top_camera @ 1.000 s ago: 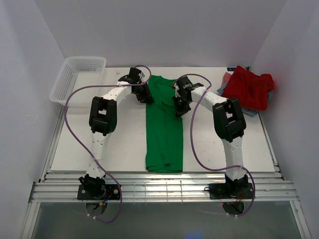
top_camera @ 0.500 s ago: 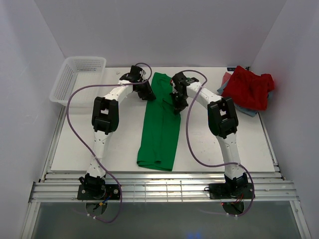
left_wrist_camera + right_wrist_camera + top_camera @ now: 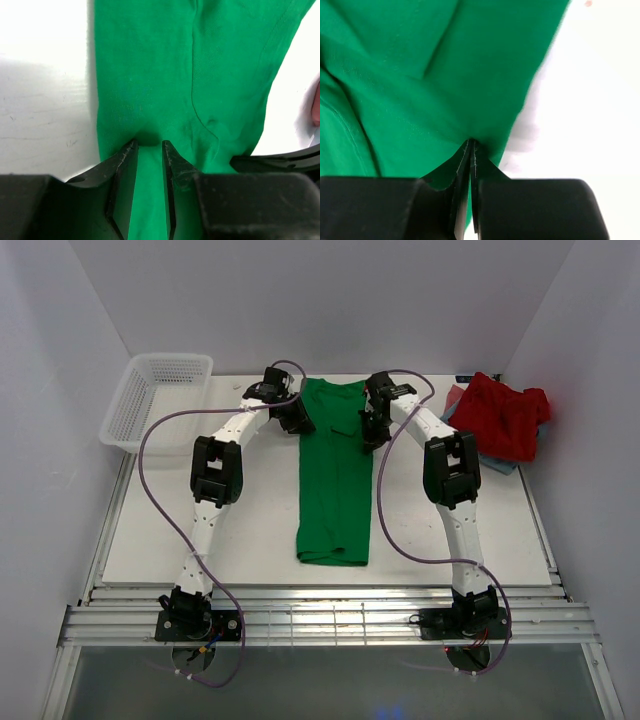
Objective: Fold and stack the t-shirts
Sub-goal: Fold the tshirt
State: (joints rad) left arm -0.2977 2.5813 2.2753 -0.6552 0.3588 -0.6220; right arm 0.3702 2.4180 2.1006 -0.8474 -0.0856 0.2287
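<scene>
1. left arm (image 3: 213, 472): base bolted at the near edge, elbow raised, forearm stretched far and inward.
2. left gripper (image 3: 149, 144): angled down at the far left part of the green t-shirt (image 3: 335, 490); jaws narrowly parted, with a puckered fold of that cloth clamped between them.
3. right arm (image 3: 452, 472): mirrored pose, elbow raised, forearm reaching far and inward.
4. right gripper (image 3: 471, 141): jaws pressed nearly flat together, nipping the same cloth near its right edge.

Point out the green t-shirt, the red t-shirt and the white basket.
green t-shirt (image 3: 335, 490), top view, middle of its body.
red t-shirt (image 3: 500, 420), top view, centre of the crumpled heap.
white basket (image 3: 160, 400), top view, bare mesh floor.
</scene>
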